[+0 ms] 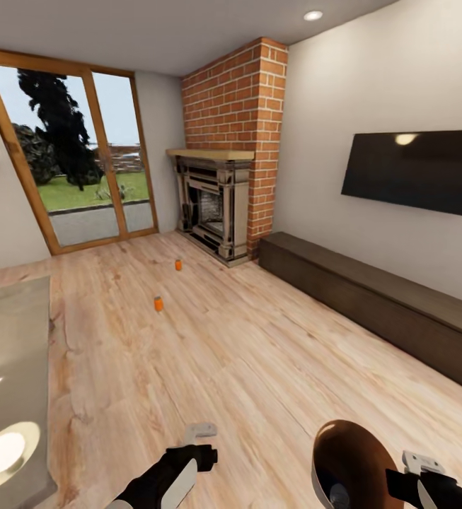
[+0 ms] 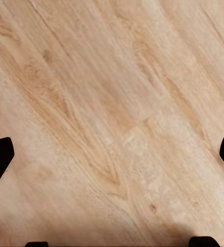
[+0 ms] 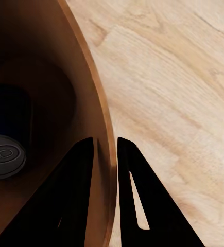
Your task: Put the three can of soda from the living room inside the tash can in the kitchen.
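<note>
We find the robot in the living room, facing the red-brick fireplace [image 1: 223, 205] and the wall-mounted black TV [image 1: 414, 171]; the wood floor [image 1: 259, 353] runs ahead of us towards the glass door [image 1: 75, 152].

The right gripper [image 3: 105, 146] pinches the rim wall of the trash can [image 1: 354, 459], one finger inside and one outside, pressed close on the wall; the head view shows the bin carried low at our right, its orange-brown inside turned up. One soda can [image 3: 3, 154] already lies in the bottom of the bin, grey top towards the wrist camera; we also make out that top faintly in the head view.

The left gripper [image 2: 112, 154] is spread wide and holds nothing; bare floor lies between its fingers.

Two soda cans remain on the floor, well apart from us: the nearer can [image 1: 158, 304] in mid-room, the farther can [image 1: 178, 265] just before the fireplace hearth; both appear upright, though they are too small to be sure.

We judge the step in hand to be the collection of the second can, one of three being secured. The next move calls for driving the base forward and slightly left to the nearer can, then lowering the open left gripper around it while the right keeps the bin level.
</note>
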### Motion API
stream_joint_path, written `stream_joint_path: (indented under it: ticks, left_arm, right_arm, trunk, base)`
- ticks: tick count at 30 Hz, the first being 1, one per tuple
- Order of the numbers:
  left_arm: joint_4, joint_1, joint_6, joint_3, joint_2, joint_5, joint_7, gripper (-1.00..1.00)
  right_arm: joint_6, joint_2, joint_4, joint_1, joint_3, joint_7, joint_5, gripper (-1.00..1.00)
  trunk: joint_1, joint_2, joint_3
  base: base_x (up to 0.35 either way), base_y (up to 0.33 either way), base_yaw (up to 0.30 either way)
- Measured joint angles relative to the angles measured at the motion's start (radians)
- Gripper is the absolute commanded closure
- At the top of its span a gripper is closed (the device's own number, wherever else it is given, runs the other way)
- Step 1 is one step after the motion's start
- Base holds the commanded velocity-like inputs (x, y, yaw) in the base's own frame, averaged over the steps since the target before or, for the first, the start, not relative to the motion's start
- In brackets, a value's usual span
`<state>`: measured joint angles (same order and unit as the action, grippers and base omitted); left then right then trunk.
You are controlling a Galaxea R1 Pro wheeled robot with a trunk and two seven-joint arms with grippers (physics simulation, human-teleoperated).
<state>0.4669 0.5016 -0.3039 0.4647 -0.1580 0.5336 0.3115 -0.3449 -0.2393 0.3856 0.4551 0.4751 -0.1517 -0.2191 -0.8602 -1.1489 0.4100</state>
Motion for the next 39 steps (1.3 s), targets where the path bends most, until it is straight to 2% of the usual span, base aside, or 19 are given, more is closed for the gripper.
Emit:
stream_joint_path:
  ticks: [18,26,39]
  left_arm:
    - [0.001,0.0,0.002,0.0,0.0,-0.001,0.0,-1.0]
    - [0.001,0.0,0.005,0.0,0.0,-0.001,0.0,-1.0]
    - [0.001,0.0,0.007,0.0,0.0,-0.001,0.0,-1.0]
  right_arm:
    - [0.0,0.0,0.001,0.0,0.001,0.0,0.002,1.0]
    - [0.001,0.0,0.002,0.0,0.001,-0.001,-0.001,1.0]
    - [0.001,0.0,0.002,0.0,0.001,-0.005,0.001,1.0]
  trunk:
    - [0.0,0.0,0.013]
    - [0.0,0.0,0.016]
    - [0.0,0.0,0.023]
  base:
    - [0.343,-0.001,0.204]
    - [0.343,-0.001,0.092]
    - [0.336,-0.101,0.221]
